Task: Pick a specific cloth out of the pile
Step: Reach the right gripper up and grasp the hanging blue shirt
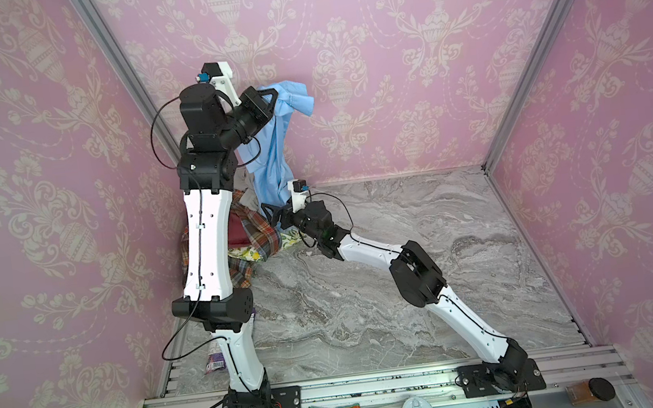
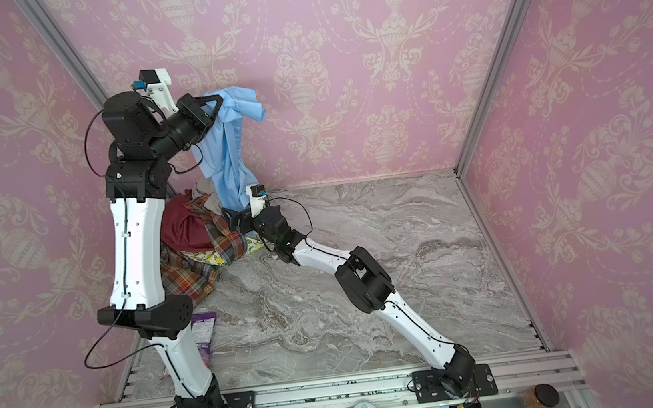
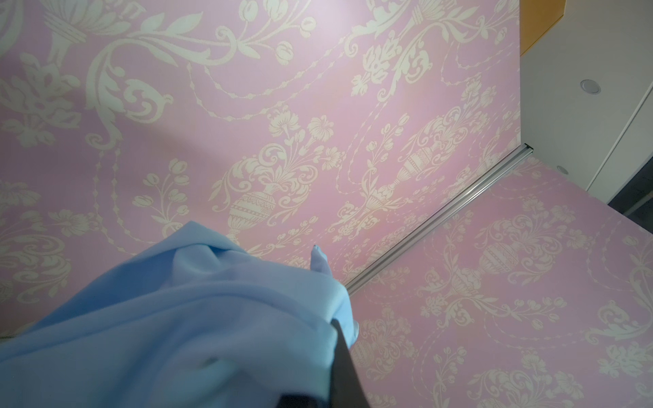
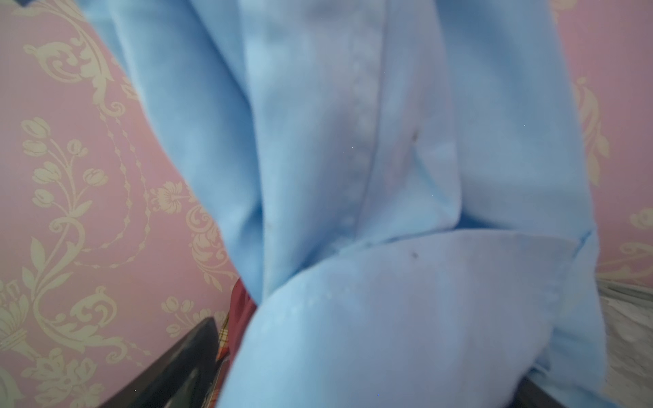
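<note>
The blue shirt [image 1: 273,152] hangs in the air above the pile [image 1: 252,230], lifted by its top end and trailing straight down so that its lower hem reaches the pile's far edge. The left fingers [image 1: 268,94] are high above the pile, near the back wall, pinched tight on a bunched fold of the shirt. In the left wrist view the fabric [image 3: 176,335] drapes over one dark finger [image 3: 344,371] and hides the rest.

The right fingers [image 1: 269,215] are low, at the pile's right edge, pointing at the bottom of the hanging shirt. In the right wrist view they stand wide apart, one dark finger [image 4: 169,371] on each side of a bulge of blue fabric [image 4: 353,176]. They are not clamped on it.

The pile sits on the marble counter [image 1: 407,267], in its back left corner, partly behind the left arm. In both top views it shows a dark red cloth [image 2: 183,227] on top, orange plaid fabric [image 2: 186,277] spilling forward, a yellow-green floral piece [image 1: 247,256] at its near edge and a grey garment [image 2: 206,189] at its back.
</note>
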